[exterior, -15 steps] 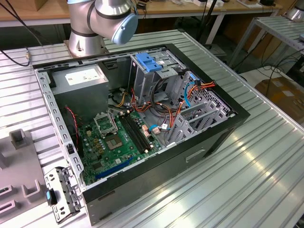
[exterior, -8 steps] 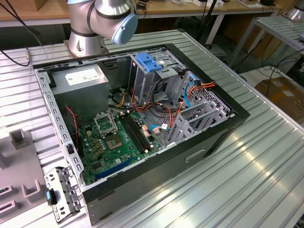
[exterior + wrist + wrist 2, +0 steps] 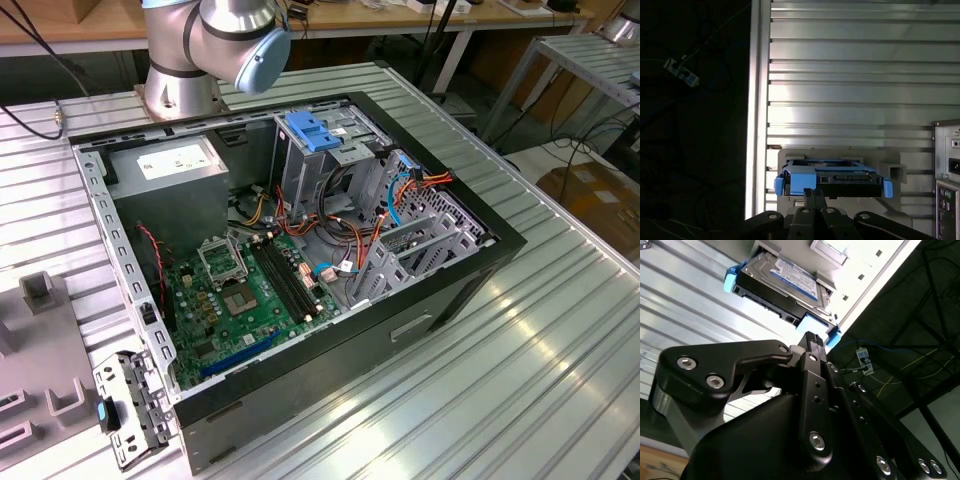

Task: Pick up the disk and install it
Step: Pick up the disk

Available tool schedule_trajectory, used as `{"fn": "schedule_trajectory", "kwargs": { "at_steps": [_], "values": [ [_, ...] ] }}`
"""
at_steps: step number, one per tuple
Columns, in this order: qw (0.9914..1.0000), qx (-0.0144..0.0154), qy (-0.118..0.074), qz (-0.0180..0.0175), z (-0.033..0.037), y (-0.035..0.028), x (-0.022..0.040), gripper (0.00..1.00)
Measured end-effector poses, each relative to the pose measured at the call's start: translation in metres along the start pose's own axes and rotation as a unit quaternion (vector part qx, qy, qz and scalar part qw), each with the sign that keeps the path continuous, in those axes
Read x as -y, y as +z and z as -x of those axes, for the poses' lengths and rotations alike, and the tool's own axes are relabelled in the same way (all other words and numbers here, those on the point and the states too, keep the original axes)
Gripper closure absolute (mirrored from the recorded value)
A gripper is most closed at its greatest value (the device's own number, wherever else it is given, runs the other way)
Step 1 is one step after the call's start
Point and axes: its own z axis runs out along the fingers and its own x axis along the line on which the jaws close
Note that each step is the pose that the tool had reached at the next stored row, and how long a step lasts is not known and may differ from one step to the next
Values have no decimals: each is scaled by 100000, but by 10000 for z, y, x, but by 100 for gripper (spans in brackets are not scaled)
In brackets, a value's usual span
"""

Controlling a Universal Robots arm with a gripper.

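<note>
The disk (image 3: 790,280) is a silver drive with a blue and white label and blue side rails. It lies in a light grey holder (image 3: 790,156) on the ribbed metal table. In the first wrist view the disk (image 3: 832,177) faces me end-on. My gripper (image 3: 811,338) hangs just short of the disk's near edge, close to one blue rail end. In the first wrist view the gripper (image 3: 813,193) has its black fingers pressed together, shut, with nothing between them.
The open computer case (image 3: 470,270) lies on the table with its motherboard (image 3: 245,295) exposed. A grey drive cage (image 3: 300,170) with a blue latch (image 3: 318,133) stands at the back, beside the power-supply box (image 3: 175,160). The case's rear panel (image 3: 947,170) is close to the holder. The table's edge (image 3: 756,100) borders a dark drop.
</note>
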Motion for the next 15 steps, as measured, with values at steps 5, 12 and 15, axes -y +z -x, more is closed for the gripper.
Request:
{"fn": "schedule_trajectory", "kwargs": {
  "at_steps": [5, 12, 15],
  "values": [
    [99987, -69, -1602, -20, 0, 0, 0, 89],
    [99948, -137, -3222, -39, 0, 0, 0, 89],
    [99874, -215, -5018, -60, 0, 0, 0, 89]
  ]
}}
